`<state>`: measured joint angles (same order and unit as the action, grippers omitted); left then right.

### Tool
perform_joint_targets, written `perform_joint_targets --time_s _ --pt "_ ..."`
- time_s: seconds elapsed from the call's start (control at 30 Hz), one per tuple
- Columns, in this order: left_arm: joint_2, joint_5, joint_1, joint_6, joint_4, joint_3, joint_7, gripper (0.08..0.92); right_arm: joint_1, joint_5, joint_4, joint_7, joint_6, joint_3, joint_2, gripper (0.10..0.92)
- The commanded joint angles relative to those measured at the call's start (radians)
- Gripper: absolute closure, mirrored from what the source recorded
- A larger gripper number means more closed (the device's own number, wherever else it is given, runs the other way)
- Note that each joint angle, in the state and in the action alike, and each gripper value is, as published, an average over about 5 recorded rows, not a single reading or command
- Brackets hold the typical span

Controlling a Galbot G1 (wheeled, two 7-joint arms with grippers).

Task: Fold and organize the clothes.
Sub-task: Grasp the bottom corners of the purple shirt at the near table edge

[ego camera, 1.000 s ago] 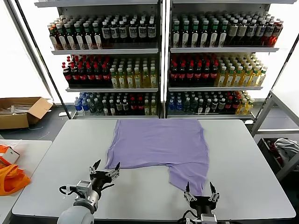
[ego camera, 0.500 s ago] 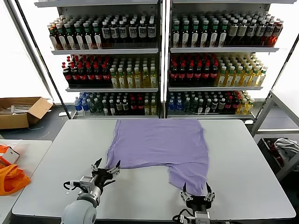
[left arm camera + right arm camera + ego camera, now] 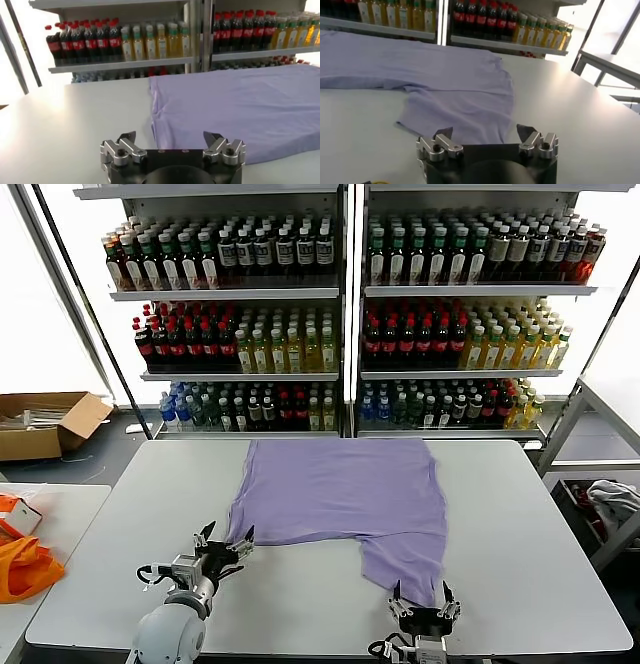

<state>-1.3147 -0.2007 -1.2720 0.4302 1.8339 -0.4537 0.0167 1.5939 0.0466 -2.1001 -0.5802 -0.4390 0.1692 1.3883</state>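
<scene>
One of the clothes, a lavender T-shirt (image 3: 340,489), lies spread on the grey table (image 3: 120,574). A narrower flap of it reaches toward the near right. My left gripper (image 3: 226,536) is open just short of the shirt's near-left corner. In the left wrist view the left gripper (image 3: 170,136) has the shirt's edge (image 3: 240,110) right ahead of its spread fingers. My right gripper (image 3: 421,596) is open at the near end of the flap. The right wrist view shows the right gripper (image 3: 484,131) with the flap's hem (image 3: 455,120) between its fingertips, which do not pinch it.
Drink shelves (image 3: 340,324) full of bottles stand behind the table. A cardboard box (image 3: 45,424) sits on the floor at far left. An orange bag (image 3: 25,564) lies on a side table at left. A grey-white cloth bundle (image 3: 615,499) rests low at right.
My right gripper has sunk a little lower at the flap's near hem. The left gripper has also sunk a little and shifted over the table. Both stay open and the shirt has not moved.
</scene>
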Motion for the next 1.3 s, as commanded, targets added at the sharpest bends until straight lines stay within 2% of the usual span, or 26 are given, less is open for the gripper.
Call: perform_joint_targets --time_s 0.03,0.47,0.63,1.3 --pt "0.007 -0.019 -0.011 0.009 0.003 0.002 0.001 0.177 -0.001 0.008 0.0 -0.002 -0.002 0.002 0.004 0.203" --pt "0.014 -0.022 -0.043 0.023 0.009 0.006 0.0 0.183 0.01 0.02 0.012 -0.007 -0.003 -0.002 0.01 0.203" --pt "0.004 -0.016 -0.051 0.026 0.016 0.013 0.001 0.283 0.021 0.028 0.02 -0.004 0.013 0.0 0.009 0.229" --pt "-0.002 0.05 -0.082 0.027 0.048 0.036 -0.006 0.859 0.039 0.054 0.023 0.017 0.051 0.01 0.0 0.795"
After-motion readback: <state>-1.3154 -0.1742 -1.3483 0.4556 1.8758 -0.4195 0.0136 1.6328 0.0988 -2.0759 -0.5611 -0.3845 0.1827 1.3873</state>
